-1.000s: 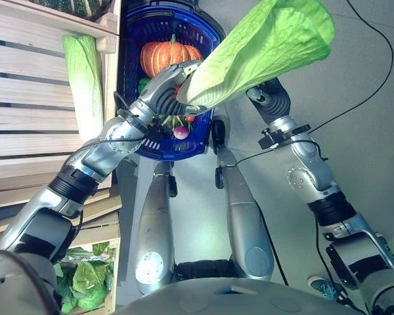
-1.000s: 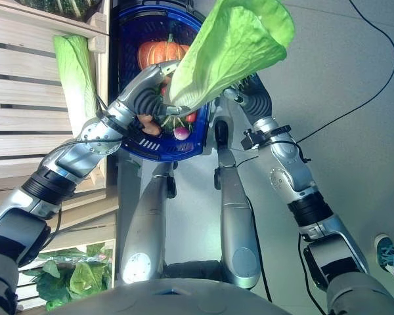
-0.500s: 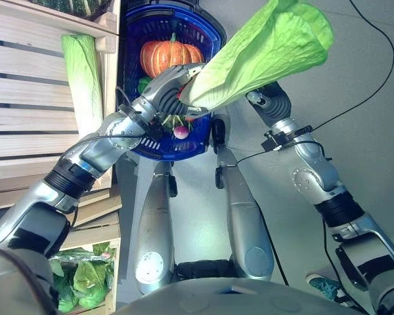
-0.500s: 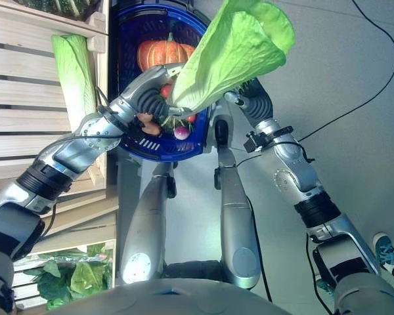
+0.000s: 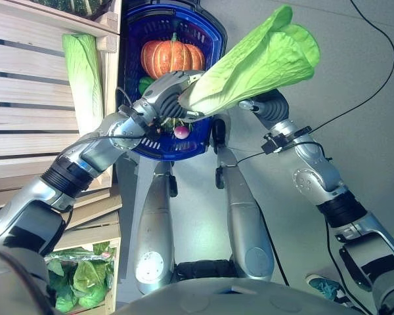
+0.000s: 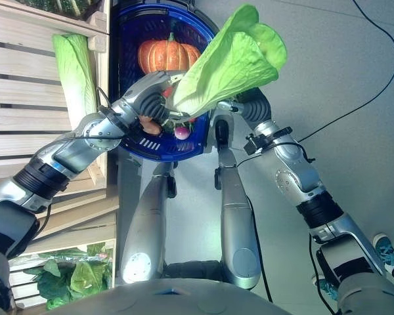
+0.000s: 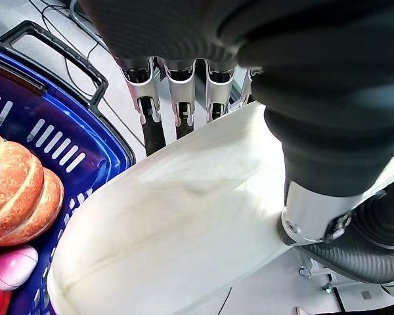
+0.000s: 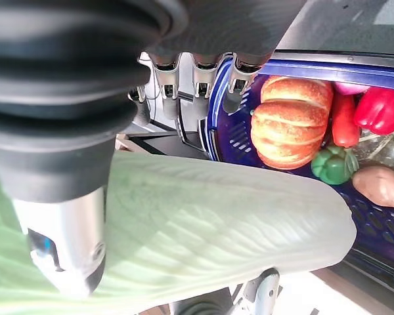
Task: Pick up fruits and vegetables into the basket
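Observation:
A big pale-green napa cabbage [image 5: 249, 69] hangs tilted above the blue basket [image 5: 207, 29], leafy end up to the right, white stem end down over the basket. My left hand [image 5: 164, 98] is shut on the stem end; its fingers [image 7: 177, 85] curl behind the white stalk [image 7: 184, 230]. My right hand [image 5: 266, 105] is open at the cabbage further up from beneath, mostly hidden by leaves; its thumb [image 8: 65, 249] and fingers [image 8: 200, 72] are spread around the ribbed body [image 8: 217, 216]. In the basket lie an orange pumpkin [image 5: 167, 56], a green pepper [image 8: 335, 164], a red pepper [image 8: 381, 108] and a potato [image 8: 377, 184].
Wooden slatted shelves [image 5: 33, 98] stand at the left, tight against the basket, with a second napa cabbage [image 5: 85, 79] lying on them. A lower crate holds leafy greens [image 5: 85, 275]. Grey floor stretches to the right. A person's shoe [image 6: 387, 252] shows at the lower right.
The cabbage has sunk a little, its leafy end dropping and tipping toward the basket. Both hands have moved slightly down with it.

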Robot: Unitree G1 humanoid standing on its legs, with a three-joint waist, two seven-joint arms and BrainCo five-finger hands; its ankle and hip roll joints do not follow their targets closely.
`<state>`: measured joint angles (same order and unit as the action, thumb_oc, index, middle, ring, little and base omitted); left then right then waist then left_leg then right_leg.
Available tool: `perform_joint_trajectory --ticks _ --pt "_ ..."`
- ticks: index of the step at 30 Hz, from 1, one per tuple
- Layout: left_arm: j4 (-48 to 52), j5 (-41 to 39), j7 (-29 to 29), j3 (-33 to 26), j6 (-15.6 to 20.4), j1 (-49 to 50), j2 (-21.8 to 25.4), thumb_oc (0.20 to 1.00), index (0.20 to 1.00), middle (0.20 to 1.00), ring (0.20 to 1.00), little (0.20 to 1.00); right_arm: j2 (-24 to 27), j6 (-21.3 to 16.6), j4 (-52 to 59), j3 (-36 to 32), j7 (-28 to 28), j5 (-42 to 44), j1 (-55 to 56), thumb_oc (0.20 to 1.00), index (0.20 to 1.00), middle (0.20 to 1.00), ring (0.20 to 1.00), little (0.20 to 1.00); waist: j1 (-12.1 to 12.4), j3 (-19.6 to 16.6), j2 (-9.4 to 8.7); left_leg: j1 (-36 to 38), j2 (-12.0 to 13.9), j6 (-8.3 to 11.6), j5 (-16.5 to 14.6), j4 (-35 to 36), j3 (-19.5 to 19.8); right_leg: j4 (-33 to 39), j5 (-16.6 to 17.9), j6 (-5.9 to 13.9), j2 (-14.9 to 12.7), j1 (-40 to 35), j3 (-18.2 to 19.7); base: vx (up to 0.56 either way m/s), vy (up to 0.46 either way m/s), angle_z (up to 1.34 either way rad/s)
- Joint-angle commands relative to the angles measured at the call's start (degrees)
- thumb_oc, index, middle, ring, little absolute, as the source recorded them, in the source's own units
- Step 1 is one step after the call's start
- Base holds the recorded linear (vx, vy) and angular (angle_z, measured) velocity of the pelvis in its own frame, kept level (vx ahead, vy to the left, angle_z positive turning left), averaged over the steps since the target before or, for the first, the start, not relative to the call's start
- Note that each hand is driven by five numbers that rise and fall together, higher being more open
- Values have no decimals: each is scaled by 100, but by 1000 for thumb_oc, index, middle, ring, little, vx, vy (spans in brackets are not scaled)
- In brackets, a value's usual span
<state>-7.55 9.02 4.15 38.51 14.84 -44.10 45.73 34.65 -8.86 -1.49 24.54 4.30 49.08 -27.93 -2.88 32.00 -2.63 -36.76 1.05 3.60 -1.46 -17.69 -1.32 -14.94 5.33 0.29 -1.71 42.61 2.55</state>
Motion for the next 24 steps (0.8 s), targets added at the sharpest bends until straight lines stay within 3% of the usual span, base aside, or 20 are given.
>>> perform_joint_trajectory --ticks 1,14,20,21,22,24 --pt "685 432 21 179 49 89 -135 200 200 200 200 200 -60 -398 975 102 228 205 -224 1000 1000 1000 1000 1000 -119 -221 172 -182 -243 -101 400 488 25 -144 -483 395 162 -375 -509 0 0 0" --pt "627 410 -475 190 -437 143 -159 200 200 200 200 200 -163 -475 1104 8 450 540 -176 1000 1000 1000 1000 1000 -115 -221 182 -184 -238 -104 442 558 22 -81 -440 416 153 -373 -538 0 0 0" --pt "614 405 -644 276 -527 106 -151 200 200 200 200 200 -243 -528 1155 -22 848 1035 -148 1000 1000 1000 1000 1000 -113 -221 177 -179 -242 -96 433 545 26 -79 -453 424 145 -400 -561 0 0 0" --pt "628 406 -666 290 -540 117 -165 200 200 200 200 200 -284 -565 1147 -16 921 1042 -129 900 900 900 900 900 -109 -221 175 -150 -243 -95 404 538 23 -85 -478 430 141 -428 -568 0 0 0" --pt "622 414 -677 294 -539 98 -166 200 200 200 200 200 -292 -596 1148 -17 944 1059 -148 200 200 200 200 200 -111 -221 181 -174 -240 -94 435 553 25 -70 -447 430 141 -403 -570 0 0 0" --pt "638 429 -715 301 -568 105 -202 200 200 200 200 200 -354 -631 1165 -22 1003 1045 -119 200 200 200 200 200 -110 -221 184 -144 -242 -95 408 552 27 -75 -473 432 136 -431 -568 0 0 0"
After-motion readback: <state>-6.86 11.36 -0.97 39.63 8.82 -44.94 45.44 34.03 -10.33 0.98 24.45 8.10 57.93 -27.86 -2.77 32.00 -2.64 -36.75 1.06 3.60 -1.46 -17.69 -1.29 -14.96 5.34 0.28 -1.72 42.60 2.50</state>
